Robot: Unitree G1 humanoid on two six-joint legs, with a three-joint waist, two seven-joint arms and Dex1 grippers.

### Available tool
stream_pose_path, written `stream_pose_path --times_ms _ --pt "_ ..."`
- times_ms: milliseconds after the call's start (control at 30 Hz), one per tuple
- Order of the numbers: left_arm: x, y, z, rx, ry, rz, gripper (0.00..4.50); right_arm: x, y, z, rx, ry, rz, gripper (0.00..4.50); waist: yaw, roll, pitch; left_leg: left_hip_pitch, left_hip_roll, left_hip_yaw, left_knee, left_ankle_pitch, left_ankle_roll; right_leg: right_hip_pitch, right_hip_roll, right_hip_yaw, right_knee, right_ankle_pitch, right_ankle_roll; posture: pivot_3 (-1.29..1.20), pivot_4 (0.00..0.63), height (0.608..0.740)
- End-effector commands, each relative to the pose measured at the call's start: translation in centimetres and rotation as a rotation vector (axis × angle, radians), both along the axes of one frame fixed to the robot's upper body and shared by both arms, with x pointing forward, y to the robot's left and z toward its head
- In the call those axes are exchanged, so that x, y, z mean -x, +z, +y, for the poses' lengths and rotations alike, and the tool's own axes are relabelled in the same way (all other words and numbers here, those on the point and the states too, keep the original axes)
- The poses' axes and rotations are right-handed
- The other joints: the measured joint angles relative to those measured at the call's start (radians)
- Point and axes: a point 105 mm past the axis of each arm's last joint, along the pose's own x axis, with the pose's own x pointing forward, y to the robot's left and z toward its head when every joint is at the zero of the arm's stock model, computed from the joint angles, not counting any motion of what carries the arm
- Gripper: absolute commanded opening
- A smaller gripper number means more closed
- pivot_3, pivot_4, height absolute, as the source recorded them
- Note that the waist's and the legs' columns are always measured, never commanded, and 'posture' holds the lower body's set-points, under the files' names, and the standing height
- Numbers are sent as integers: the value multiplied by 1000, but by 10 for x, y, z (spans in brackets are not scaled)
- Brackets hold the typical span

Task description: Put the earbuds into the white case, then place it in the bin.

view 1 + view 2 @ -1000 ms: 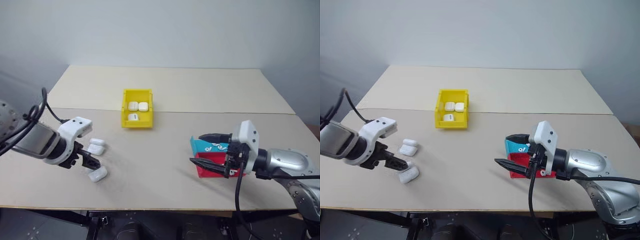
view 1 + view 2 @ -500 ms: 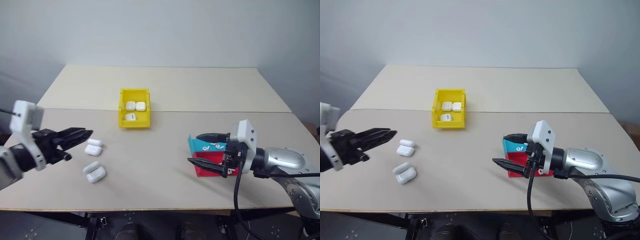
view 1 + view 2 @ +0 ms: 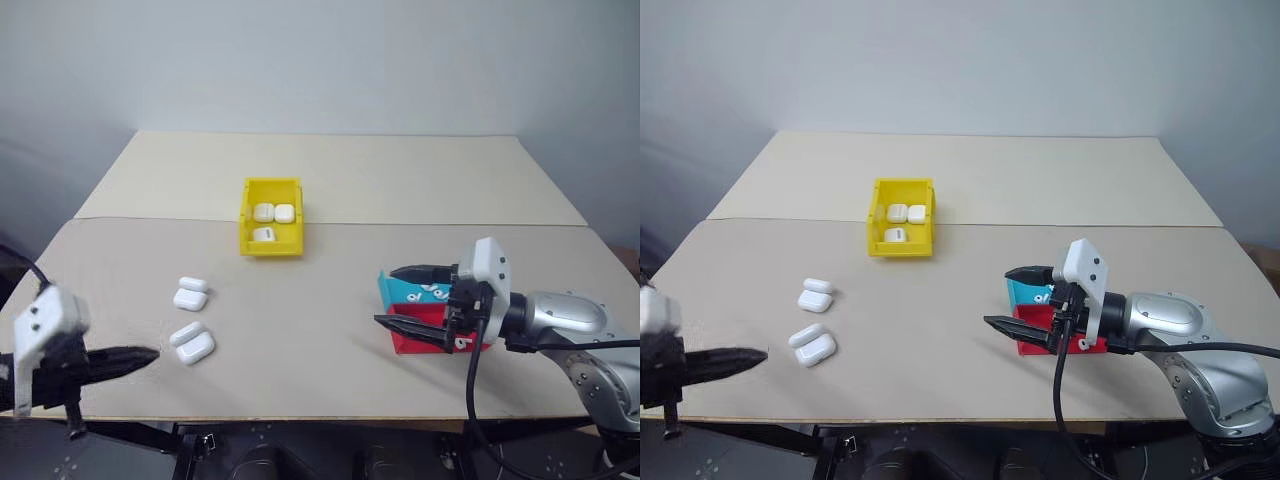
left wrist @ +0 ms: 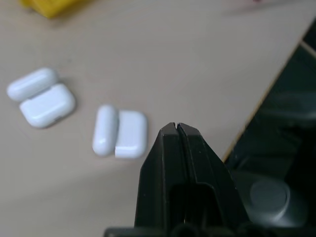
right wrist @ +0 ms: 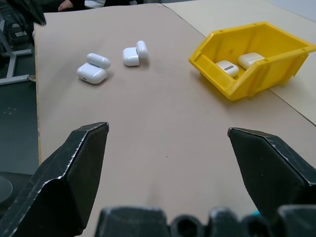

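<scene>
Yellow plastic marks your target: the small rectangular bin (image 3: 272,229) stands near the middle of the beige table (image 3: 340,170), across the seam between the two tabletop boards, and three closed white cases (image 3: 274,213) already lie inside it. To your left of it, two glossy white pebble-shaped earbud cases rest on the bare tabletop with their flip lids swung open: one (image 3: 190,293) farther from you, the other (image 3: 193,343) closer to the front edge. They sit near each other but apart, and nothing lies between them and the bin.

Your left gripper (image 3: 140,356) hangs at the front left corner of the table, its two black fingers pressed together with nothing between them, pointing toward the nearer open case (image 4: 120,132) without touching it. In the left wrist view the table edge runs just beside the fingertips.

Your right gripper (image 3: 392,297) hovers on the right side with its fingers spread wide, empty. Just behind it sit a teal tray (image 3: 413,291) holding tiny white stemmed earbuds (image 3: 438,293) and a red tray (image 3: 425,330) touching it on the near side; the gripper's body hides part of both. Whether the red tray holds earbuds you cannot tell.
</scene>
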Motion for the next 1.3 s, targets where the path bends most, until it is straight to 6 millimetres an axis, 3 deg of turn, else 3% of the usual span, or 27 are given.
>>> stream_pose_path --times_ms 33,300,567,867,1300 --pt "-4 -13 8 -103 -70 5 46 3 11 2 1 15 -57 4500 -1 0 0 0 0 0 0 0 0 0 0 0 0 0 0 0 150 740" --pt "-31 -43 10 -202 -111 -12 46 7 11 0 13 -1 -60 4500 -1 0 0 -2 0 0 0 0 1 -1 0 0 0 0 0 0 150 740" --pt "-53 -60 14 -266 -122 -24 46 11 11 -3 17 -25 -62 4500 -2 0 0 -2 1 0 0 0 1 -1 1 0 1 0 0 0 150 740" --pt "-92 -54 -1 -244 -130 -145 46 13 11 -3 13 -39 -64 4500 1 0 0 -2 1 0 1 0 1 -1 1 0 1 0 0 0 150 740" --pt "-120 -56 -39 -191 -239 -219 46 18 11 -4 17 -56 -62 4500 -1 0 0 -2 1 0 2 0 1 0 1 0 1 0 1 0 150 740"
